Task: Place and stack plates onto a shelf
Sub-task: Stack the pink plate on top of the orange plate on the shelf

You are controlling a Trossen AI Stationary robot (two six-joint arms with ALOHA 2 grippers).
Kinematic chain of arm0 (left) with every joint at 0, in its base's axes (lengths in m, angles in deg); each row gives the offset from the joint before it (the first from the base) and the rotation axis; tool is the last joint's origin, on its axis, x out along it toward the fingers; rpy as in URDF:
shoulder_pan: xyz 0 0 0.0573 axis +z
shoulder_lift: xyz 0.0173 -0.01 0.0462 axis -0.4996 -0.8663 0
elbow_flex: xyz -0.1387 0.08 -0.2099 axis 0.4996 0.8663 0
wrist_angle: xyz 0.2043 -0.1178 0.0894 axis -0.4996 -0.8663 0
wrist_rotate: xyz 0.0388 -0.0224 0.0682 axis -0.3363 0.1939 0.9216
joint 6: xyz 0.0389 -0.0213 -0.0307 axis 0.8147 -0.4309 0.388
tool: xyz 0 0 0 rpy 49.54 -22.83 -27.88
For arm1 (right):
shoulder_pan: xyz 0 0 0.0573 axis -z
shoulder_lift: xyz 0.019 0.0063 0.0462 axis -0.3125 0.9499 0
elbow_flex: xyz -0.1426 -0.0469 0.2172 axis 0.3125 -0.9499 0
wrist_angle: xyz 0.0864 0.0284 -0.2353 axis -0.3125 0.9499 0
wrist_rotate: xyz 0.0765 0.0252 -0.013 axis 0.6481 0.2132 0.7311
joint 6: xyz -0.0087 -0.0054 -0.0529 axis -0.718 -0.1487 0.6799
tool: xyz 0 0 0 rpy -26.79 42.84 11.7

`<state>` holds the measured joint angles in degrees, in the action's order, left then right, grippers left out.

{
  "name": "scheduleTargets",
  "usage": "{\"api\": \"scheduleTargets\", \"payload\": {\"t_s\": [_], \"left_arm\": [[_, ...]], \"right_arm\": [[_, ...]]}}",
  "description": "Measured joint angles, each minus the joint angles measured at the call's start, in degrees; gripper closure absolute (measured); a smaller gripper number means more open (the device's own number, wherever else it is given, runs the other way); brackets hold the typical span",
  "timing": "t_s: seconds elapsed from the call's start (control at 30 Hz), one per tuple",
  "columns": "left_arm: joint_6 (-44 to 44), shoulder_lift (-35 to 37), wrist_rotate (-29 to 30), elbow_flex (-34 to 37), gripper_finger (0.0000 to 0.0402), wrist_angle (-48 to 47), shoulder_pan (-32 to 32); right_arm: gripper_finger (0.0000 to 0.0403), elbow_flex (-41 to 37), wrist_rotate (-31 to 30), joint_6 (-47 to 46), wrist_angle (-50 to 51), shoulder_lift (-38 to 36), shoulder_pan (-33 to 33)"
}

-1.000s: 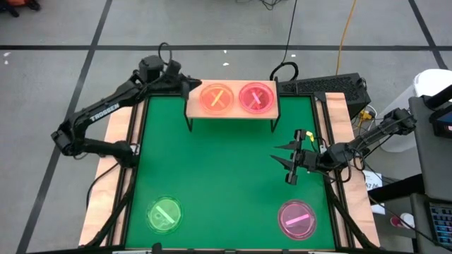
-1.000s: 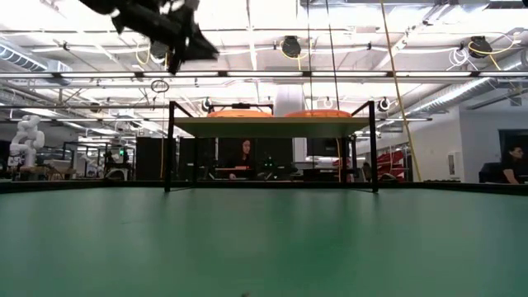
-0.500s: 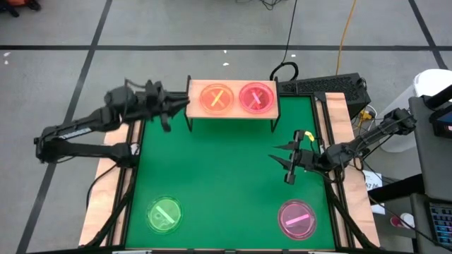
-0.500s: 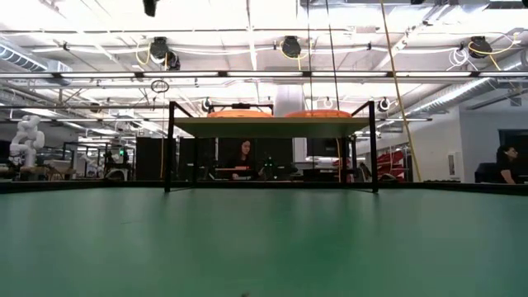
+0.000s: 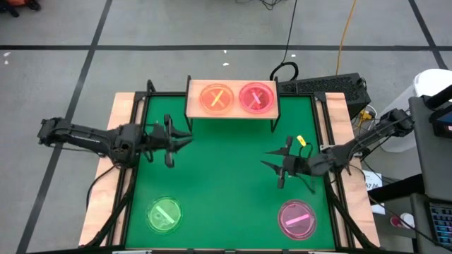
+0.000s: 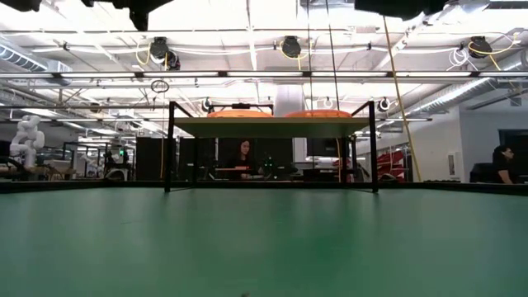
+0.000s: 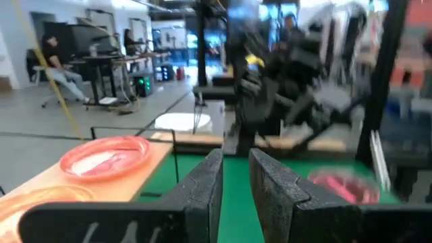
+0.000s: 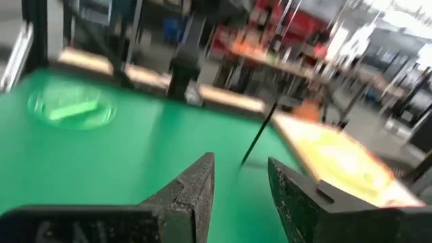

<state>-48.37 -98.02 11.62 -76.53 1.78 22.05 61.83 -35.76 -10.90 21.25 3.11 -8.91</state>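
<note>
From the high view I see the shelf (image 5: 232, 100) at the top centre of the green mat (image 5: 226, 176), carrying an orange plate (image 5: 216, 98) on its left half and a pink plate (image 5: 256, 97) on its right half, side by side. Two more plates lie flat on the mat: a green plate (image 5: 164, 214) in the lower left and a second pink plate (image 5: 296, 218) in the lower right. My left gripper (image 5: 185, 137) hangs over the left side of the mat, below the shelf's left end, pointing toward the centre; its fingers (image 7: 202, 179) stand a narrow gap apart with nothing between them. My right gripper (image 5: 272, 161) is over the right side of the mat, above the lower-right pink plate in the frame, pointing left; its fingers (image 8: 192, 182) are parted a little wider and hold nothing. In the low view the shelf (image 6: 271, 125) sits mid-frame on its black legs with both plates showing as low domes on top, and a person (image 6: 244, 157) is seated in the room behind it.
</note>
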Motion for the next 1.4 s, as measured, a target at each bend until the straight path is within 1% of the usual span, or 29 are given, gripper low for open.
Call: {"api": "scheduleTargets", "payload": {"t_s": [0.13,0.23,0.33,0.47,0.53,0.57,0.63,0.77,0.87,0.93,1.03,1.23,1.3,1.4], "left_arm": [[7.46,-3.03,5.29,-0.37,0.0323,-2.49,-5.26],[11.75,-4.99,11.54,-0.38,0.0323,-4.60,-9.70],[13.59,-6.52,19.40,-0.39,0.0323,-6.56,-14.64],[16.09,-9.60,29.07,-0.40,0.0323,-6.93,-21.24],[17.26,-11.49,31.77,-0.40,0.0323,-6.90,-23.97],[17.69,-12.60,32.52,-0.40,0.0323,-6.89,-25.07],[19.53,-14.68,33.21,-0.40,0.0323,-6.85,-26.71],[26.10,-18.05,33.30,-0.42,0.0323,-6.61,-28.77],[27.62,-19.81,33.28,-0.42,0.0323,-4.54,-29.33],[27.88,-20.63,33.32,-0.45,0.0323,-2.75,-29.34],[27.91,-21.13,33.32,-0.45,0.0323,-0.68,-29.34],[27.78,-21.13,33.34,-0.45,0.0323,0.44,-29.34],[27.71,-21.13,33.33,-0.47,0.0323,0.53,-29.30],[27.46,-21.13,33.32,-0.47,0.0323,0.71,-29.03]], "right_arm": [[0.0282,5.51,0.17,-7.55,14.41,4.23,-1.39],[0.0282,10.36,1.37,-13.19,23.72,7.59,-3.73],[0.0282,15.90,4.68,-15.99,30.71,11.94,-6.63],[0.0282,24.19,4.65,-19.48,40.21,19.05,-10.02],[0.0282,27.89,4.74,-22.64,45.09,22.56,-11.09],[0.0282,29.46,4.90,-24.51,47.58,24.26,-11.64],[0.0282,31.37,7.56,-28.30,52.36,26.95,-12.52],[0.0282,31.75,16.60,-38.35,58.27,30.45,-13.78],[0.0282,31.31,22.92,-46.53,61.29,32.13,-14.75],[0.0282,31.23,25.72,-50.16,62.31,33.22,-15.88],[0.0282,31.20,28.89,-52.74,64.53,34.11,-17.32],[0.0282,31.16,35.07,-55.96,74.68,33.66,-17.39],[0.0282,30.88,36.36,-56.27,75.77,32.95,-16.50],[0.0282,28.50,36.65,-55.94,73.90,30.59,-14.49]]}}
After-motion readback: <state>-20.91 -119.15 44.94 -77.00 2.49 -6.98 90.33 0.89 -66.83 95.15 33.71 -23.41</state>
